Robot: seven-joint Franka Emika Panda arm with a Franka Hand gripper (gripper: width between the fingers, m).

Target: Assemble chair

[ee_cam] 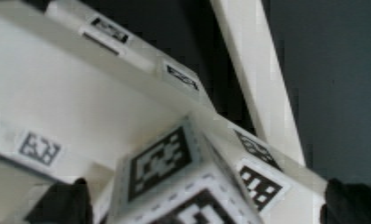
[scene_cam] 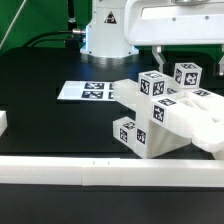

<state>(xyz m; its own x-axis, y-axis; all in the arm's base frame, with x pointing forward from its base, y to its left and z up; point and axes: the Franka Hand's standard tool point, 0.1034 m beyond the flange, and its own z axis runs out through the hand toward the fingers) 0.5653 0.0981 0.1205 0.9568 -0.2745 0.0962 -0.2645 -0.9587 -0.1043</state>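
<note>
Border rail (scene_cam: 110, 172) lay nearest; behind it at 3 o'clock the chair (scene_cam: 160, 120) stood part-built, looking rigid, light, smooth-faced plastic, best pinched across a flat-sided block, with the gripper (scene_cam: 165, 50) above it, jaws open.

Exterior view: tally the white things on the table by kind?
chair cluster, parts bunched together: 1
marker board: 1
border rails: 2, the front rail and the left-edge stub
Total: 4
</note>
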